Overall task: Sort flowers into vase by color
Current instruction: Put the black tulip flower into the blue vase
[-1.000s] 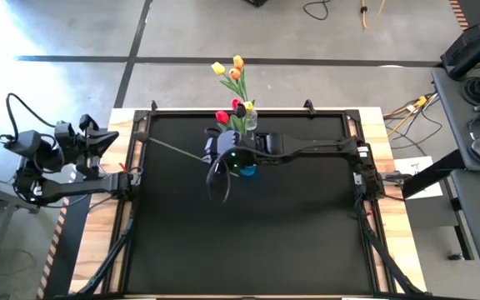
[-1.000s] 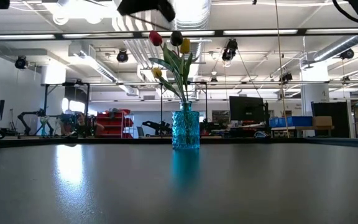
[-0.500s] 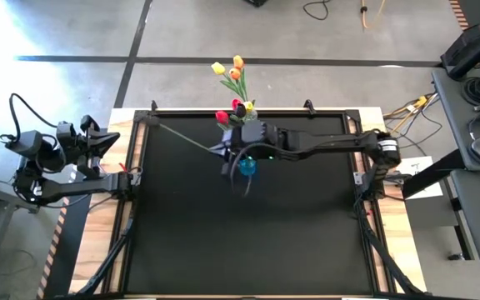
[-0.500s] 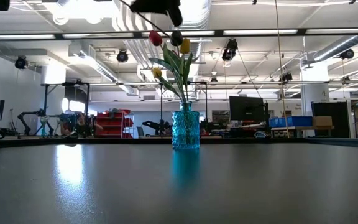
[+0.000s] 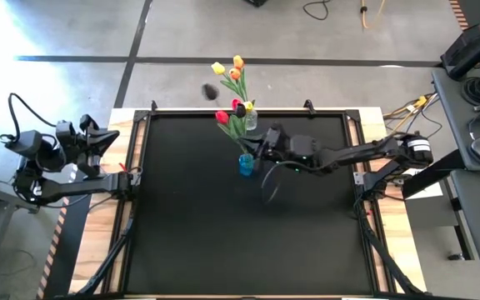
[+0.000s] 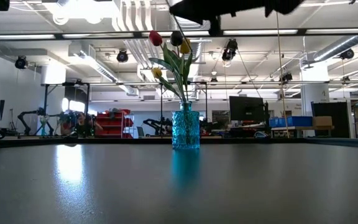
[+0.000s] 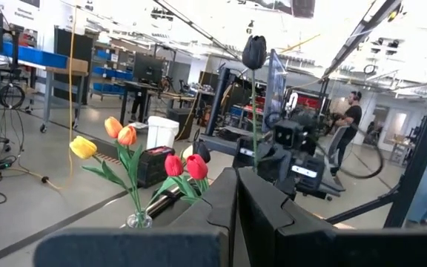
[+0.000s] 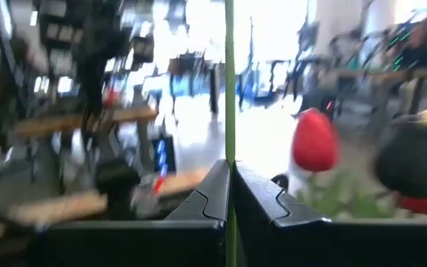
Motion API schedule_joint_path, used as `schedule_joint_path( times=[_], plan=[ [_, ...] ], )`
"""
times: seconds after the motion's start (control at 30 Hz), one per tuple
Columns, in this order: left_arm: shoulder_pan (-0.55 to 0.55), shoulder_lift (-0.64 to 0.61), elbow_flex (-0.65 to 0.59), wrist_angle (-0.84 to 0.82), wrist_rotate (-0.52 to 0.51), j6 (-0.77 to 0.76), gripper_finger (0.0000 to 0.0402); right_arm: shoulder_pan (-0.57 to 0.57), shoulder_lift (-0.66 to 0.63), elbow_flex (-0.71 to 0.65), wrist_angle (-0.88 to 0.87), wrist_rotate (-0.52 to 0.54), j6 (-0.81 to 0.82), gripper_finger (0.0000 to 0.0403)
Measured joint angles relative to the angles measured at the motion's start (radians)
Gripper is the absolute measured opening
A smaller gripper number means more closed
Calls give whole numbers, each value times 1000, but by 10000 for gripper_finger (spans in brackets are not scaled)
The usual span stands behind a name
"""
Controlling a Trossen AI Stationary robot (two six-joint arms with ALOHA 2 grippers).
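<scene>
A blue vase (image 5: 246,165) (image 6: 186,129) stands on the black mat (image 5: 223,242) and holds red, dark and yellow flowers (image 5: 233,111). Behind it, at the far edge, a clear vase (image 5: 251,122) (image 7: 138,220) holds yellow and orange flowers (image 5: 233,70). My right gripper (image 5: 259,145) (image 8: 230,167), just right of the blue vase, is shut on a dark-headed flower (image 7: 254,52). My left gripper (image 5: 100,140) (image 7: 236,204) waits shut at the table's left edge. My right gripper pinches the flower's thin green stem (image 8: 229,111) between its two fingers. The fingers (image 8: 262,194) come about level from the table's right side and lie across the stem. The stem stands upright with the dark head (image 5: 209,92) on top, lifted clear of the mat.
The mat's near half lies bare. A wooden rim (image 5: 394,217) frames it. Cables and a side table (image 5: 473,92) lie off to the right. People (image 7: 354,115) stand in the workshop behind.
My right gripper, still shut on the stem, has gone toward the table's right edge, from the left of the blue vase to its right. The flower has swung from lying nearly level, head toward the left edge, to standing upright.
</scene>
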Motion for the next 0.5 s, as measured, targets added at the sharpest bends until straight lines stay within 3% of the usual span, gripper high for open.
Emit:
schedule_joint_path(
  times=[0.23,0.4,0.5],
  plan=[
    [0,0,0,5,0,-13,0,-3,43,-190,387,103,-4,9],
    [0,0,0,5,0,-14,0,-7,98,-224,484,158,0,9],
    [0,1,-3,25,-18,-40,0,-7,123,-221,520,134,17,9]
  ],
)
